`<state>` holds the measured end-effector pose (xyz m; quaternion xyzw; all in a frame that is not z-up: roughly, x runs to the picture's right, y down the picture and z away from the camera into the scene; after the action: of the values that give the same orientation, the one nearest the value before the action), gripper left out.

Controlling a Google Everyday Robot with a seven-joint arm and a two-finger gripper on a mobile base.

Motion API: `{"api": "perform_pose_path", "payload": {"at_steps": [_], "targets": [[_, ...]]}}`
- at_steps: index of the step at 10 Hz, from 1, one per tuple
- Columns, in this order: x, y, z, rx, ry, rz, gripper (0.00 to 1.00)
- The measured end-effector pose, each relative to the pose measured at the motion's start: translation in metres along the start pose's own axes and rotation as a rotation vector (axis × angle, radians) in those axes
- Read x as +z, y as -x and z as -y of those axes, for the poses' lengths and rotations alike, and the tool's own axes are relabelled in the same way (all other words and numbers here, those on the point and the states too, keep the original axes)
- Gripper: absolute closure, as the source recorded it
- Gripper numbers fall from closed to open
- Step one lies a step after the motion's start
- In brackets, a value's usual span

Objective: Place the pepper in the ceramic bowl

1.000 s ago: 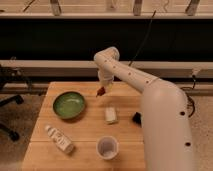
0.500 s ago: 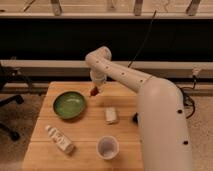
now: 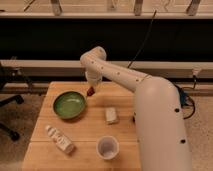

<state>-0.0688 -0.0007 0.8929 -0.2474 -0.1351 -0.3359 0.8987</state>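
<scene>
the pepper [image 3: 90,92] hangs clamped in the gripper [image 3: 92,87], just under its tip and clear of the tabletop [image 3: 122,97]. in the camera view, the gripper has carried it sideways over the last second, from above bare wood to the edge of the ceramic bowl [image 3: 55,106], which now lies just below and beside the gripper. i judge that a short shift over the bowl's middle is left before letting go; released here, the pepper might strike the rim and roll out

Partly hidden pepper [image 3: 90,92] in gripper [image 3: 91,89] beside ceramic bowl [image 3: 55,105]
</scene>
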Motion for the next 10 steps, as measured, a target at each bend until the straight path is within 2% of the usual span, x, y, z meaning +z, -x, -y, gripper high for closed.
{"api": "perform_pose_path", "payload": {"at_steps": [4,10], "targets": [[0.001,0.019,0.012,-0.058,-0.002,0.003,1.0],[0.003,0.04,0.015,-0.126,0.007,0.01,1.0]]}}
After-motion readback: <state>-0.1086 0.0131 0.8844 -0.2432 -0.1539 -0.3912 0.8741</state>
